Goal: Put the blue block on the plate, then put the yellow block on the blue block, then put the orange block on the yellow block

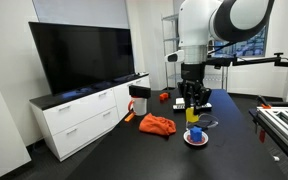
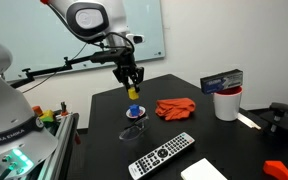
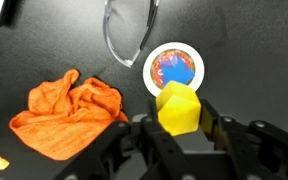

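My gripper (image 3: pixel 180 125) is shut on the yellow block (image 3: pixel 178 107) and holds it in the air just above the plate. The white plate (image 3: pixel 150 72) lies on the black table with the blue block (image 3: pixel 182 72) on it. In both exterior views the yellow block (image 1: pixel 193 114) (image 2: pixel 133 93) hangs under the gripper (image 1: pixel 193 104) (image 2: pixel 132 84), above the blue block (image 1: pixel 195 133) (image 2: pixel 134 110) on the plate (image 1: pixel 187 140) (image 2: pixel 126 114). A small orange-red object (image 2: pixel 276 167) at the table's near corner may be the orange block.
A crumpled orange cloth (image 3: pixel 69 112) (image 2: pixel 175 107) (image 1: pixel 156 124) lies beside the plate. A clear curved glass object (image 3: pixel 129 30) (image 2: pixel 131 131) lies close to it. A remote (image 2: pixel 162 155), a white mug (image 2: pixel 225 103) and a dark box (image 2: pixel 224 80) stand further off.
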